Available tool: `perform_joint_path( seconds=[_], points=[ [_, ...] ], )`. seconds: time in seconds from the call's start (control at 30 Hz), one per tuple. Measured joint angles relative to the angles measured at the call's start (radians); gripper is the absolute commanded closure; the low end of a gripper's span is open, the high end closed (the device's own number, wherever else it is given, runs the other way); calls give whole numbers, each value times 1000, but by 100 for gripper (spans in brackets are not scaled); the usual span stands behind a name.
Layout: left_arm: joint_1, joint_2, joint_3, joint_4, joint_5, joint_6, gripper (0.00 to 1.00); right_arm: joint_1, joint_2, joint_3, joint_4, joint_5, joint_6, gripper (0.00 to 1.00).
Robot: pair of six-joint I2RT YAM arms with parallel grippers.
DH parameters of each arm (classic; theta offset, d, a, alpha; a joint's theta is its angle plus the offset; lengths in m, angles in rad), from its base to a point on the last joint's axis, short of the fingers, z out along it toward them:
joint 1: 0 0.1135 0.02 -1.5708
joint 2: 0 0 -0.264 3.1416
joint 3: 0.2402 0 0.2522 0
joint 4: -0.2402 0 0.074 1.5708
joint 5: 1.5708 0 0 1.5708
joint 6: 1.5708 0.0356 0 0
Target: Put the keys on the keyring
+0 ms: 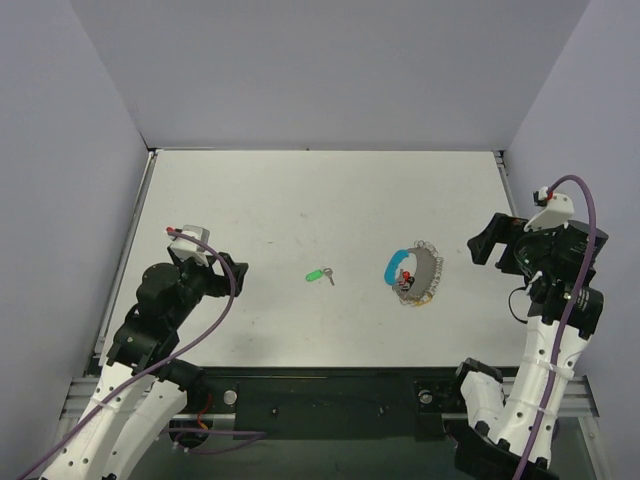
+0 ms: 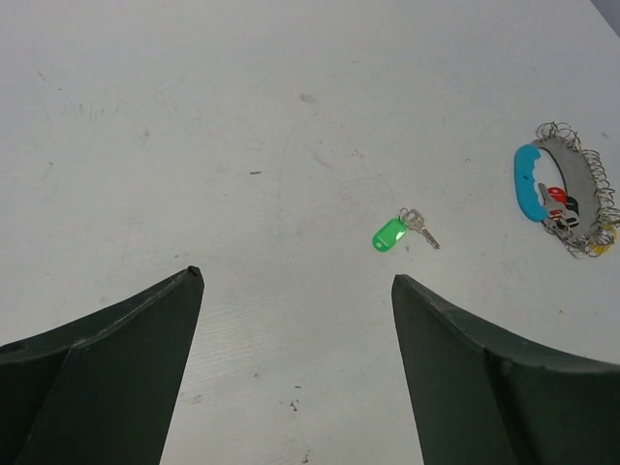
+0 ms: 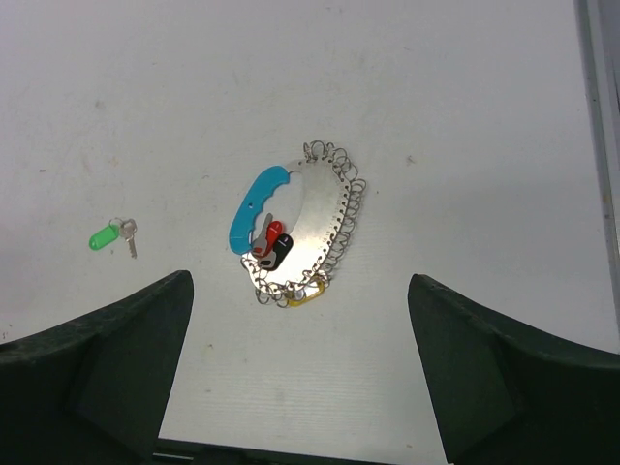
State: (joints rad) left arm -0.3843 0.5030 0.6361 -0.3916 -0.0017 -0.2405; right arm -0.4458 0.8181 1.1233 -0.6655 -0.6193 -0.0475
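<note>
Top view: green-tag key (image 1: 320, 274) lies flat near the middle of the white desk (image 1: 300, 200), small silver key with a bright green oblong tag. Keyring (image 1: 415, 272) is at 3 o'clock of it, apart, not touching: a big silvery coiled-wire oval. Nothing lies between the two. Left gripper (image 1: 234, 270) is at 9 o'clock of the key, well apart. Right gripper (image 1: 486, 241) is at 3 o'clock of the keyring, near, not touching.

Left wrist: green tag points to 8 o'clock, key blade to 4 o'clock. Keyring sits at 2 o'clock of the key, near the frame's right edge. Left gripper's jaws are spread wide, nothing between them, touching nothing.

Right wrist: keyring is at centre. Blue grip (image 3: 257, 208) curves along its 9 o'clock side, red tag (image 3: 275, 231) and black tag (image 3: 281, 252) lie inside the loop, yellow tag (image 3: 308, 294) at 6 o'clock. Can't tell whether the black tag is threaded on. Green-tag key at 9 o'clock, well apart. Right gripper's jaws are wide apart, holding nothing.
</note>
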Motion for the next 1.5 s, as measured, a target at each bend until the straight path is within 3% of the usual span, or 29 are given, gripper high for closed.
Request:
perform_joint_path(
  seconds=[0.87, 1.23, 1.33, 1.5],
  points=[
    [0, -8, 0, 0, -25, 17, 11, 0, -50, -78, 20, -94, 46, 12],
    [0, -19, 0, 0, -32, 17, 10, 0, -72, -105, 45, -10, 85, 11],
    [0, -29, 0, 0, -33, 17, 3, -4, -90, -125, 56, 17, 101, 11],
    [0, -62, -8, 3, -43, 16, 3, -6, -112, -135, 58, 41, 116, 11]
  ],
)
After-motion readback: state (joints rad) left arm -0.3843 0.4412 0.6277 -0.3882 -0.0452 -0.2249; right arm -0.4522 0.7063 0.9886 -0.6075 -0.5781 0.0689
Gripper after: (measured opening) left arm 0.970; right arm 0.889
